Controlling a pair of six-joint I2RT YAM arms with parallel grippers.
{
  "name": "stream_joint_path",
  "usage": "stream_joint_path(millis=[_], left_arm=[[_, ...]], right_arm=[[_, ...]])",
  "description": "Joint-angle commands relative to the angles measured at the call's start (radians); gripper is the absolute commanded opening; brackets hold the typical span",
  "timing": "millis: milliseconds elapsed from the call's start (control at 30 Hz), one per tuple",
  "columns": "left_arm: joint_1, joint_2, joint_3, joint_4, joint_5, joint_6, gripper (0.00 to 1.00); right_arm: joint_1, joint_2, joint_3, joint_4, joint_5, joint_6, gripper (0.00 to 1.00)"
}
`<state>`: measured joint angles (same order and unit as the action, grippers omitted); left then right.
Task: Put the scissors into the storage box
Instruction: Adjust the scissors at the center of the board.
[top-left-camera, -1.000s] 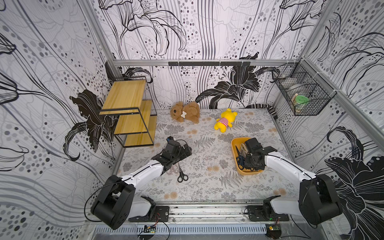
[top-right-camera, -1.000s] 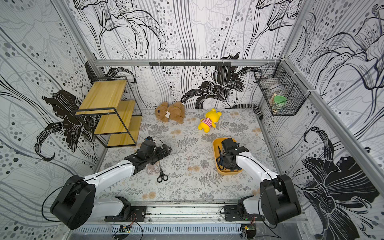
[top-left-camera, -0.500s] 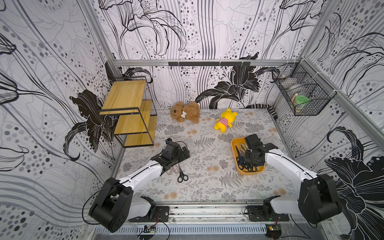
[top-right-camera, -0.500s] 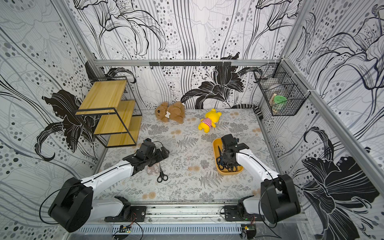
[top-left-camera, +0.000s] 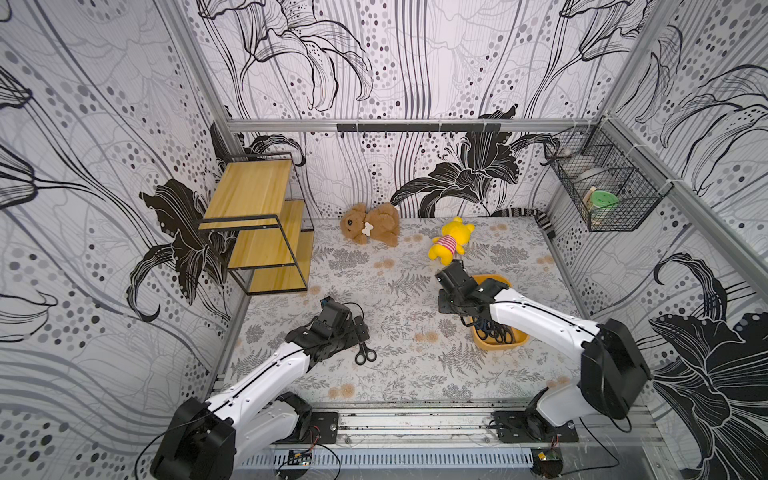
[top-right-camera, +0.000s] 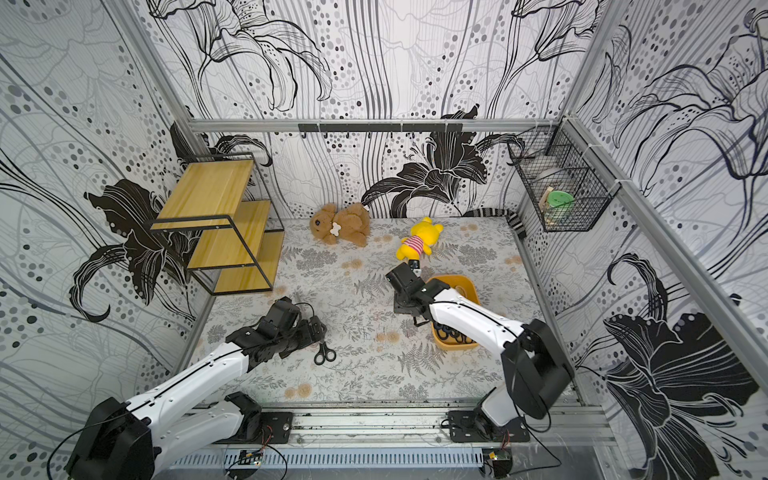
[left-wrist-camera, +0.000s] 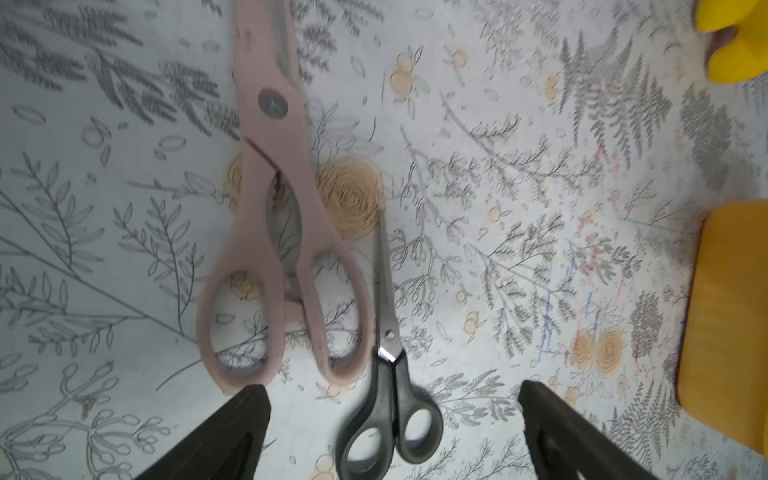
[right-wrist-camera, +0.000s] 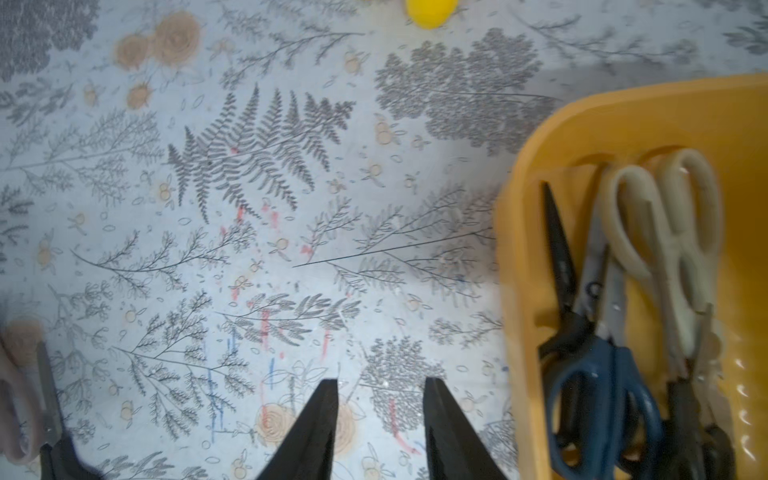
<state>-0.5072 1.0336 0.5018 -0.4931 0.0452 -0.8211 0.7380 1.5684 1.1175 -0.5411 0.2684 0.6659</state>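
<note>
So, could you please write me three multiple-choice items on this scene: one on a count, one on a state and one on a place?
1. How many pairs lie on the table outside the box?
A. one
B. two
C. four

2. The right gripper has its jaws:
A. apart and empty
B. shut on scissors
C. shut on the box rim

3. The pink scissors lie:
A. in the box
B. on the table beside the black scissors
C. between the right gripper's jaws

Key:
1 B: the left wrist view shows one pink and one black pair on the table, and the top views show no more.
2 A: the right wrist view shows a gap between the jaws with only table behind it.
3 B: the left wrist view shows the two pairs side by side.
</note>
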Motion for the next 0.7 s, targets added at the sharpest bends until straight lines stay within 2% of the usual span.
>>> stream_joint_path(millis=[0,133,467,667], left_arm=[[-0.031,0.001,-0.031,-0.018,0.013,-0.038,0.99],[-0.052,0.022,-0.059,0.044,0.038,-0.061,0.99],[-0.119,0.138,-0.066,0.221,0.13,-0.14,0.99],[-0.186,0.247,-0.001,0.29,0.148,-0.155,0.99]], right_arm=[[0.027,0.066,0.047,0.017,-0.014,0.018,0.39],[0.027,0.067,0.029,0.079,-0.068,0.028,0.39],[0.027,0.031,0.0,0.062,-0.021,0.045,0.39],[0.027,0.025,0.004,0.037,-0.005,0.037,0.39]])
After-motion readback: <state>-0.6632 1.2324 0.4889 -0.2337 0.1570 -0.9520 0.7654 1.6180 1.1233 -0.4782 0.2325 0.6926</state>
